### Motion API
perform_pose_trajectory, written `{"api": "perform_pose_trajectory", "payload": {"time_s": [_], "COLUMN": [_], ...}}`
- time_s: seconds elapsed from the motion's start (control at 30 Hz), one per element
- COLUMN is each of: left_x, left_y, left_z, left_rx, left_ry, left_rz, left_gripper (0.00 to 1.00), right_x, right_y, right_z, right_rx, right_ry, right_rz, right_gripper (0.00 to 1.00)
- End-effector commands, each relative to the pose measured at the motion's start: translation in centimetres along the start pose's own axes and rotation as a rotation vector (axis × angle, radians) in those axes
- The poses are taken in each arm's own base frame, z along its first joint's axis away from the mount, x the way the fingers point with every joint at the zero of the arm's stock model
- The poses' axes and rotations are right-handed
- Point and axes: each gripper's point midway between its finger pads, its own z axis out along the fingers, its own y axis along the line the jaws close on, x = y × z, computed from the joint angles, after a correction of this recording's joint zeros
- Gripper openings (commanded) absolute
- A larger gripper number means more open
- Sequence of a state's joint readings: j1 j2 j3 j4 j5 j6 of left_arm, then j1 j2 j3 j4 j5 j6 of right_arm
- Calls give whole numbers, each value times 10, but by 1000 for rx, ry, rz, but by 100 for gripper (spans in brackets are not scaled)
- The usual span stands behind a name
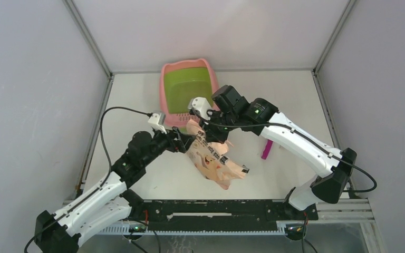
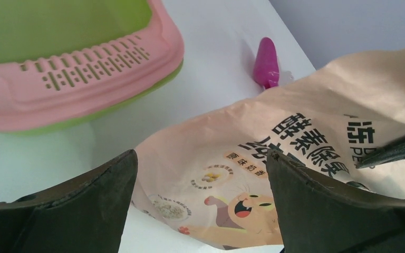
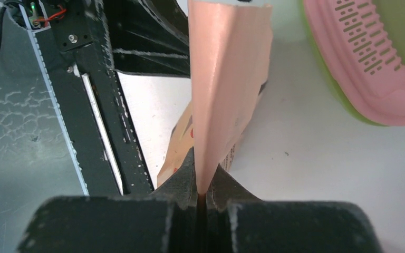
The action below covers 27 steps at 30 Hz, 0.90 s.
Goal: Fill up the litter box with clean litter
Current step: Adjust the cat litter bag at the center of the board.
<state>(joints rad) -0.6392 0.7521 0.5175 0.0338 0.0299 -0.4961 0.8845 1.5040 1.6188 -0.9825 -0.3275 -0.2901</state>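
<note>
**Right arm pinches printed bag beside litter box**

The right gripper clamps an edge of the peach bag, which is printed with dark Chinese characters and a cartoon cat. The left gripper gapes wide at the bag, gripping nothing. The litter box sits just beyond, at the table's far side.

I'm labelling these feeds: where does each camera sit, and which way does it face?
Top external: overhead behind the robot, looking down at left arm and right arm.
Left wrist: past the open left pincer toward the peach-pink printed bag.
Right wrist: along the right pincer, shut on that bag's edge.
Shared: all show the pink-rimmed lime-green plastic litter box.
</note>
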Motion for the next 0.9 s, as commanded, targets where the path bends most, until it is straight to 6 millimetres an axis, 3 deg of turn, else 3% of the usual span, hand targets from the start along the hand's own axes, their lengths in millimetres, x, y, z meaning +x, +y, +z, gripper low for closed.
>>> {"api": "perform_pose_trajectory", "payload": {"time_s": [0.0,0.33,0.5,0.7,0.87], "left_x": [-9,-30,-36,-27,-26], "left_y": [-22,-24,-24,-47,-43], "left_z": [5,-17,-29,-20,-13], "left_rx": [152,175,179,310,288], "left_ry": [-80,-217,-276,-219,-200], "left_rz": [79,161,163,185,215], "left_gripper": [95,95,99,100,100], "right_x": [-50,-47,-55,-62,-64], "right_y": [6,21,22,28,33], "right_z": [-26,-53,-68,-63,-60], "right_rx": [-10,-97,-114,-172,-211], "right_ry": [-218,-250,-255,-199,-182], "right_rz": [-107,-169,-211,-220,-232], "right_gripper": [0,0,0,0,0]}}
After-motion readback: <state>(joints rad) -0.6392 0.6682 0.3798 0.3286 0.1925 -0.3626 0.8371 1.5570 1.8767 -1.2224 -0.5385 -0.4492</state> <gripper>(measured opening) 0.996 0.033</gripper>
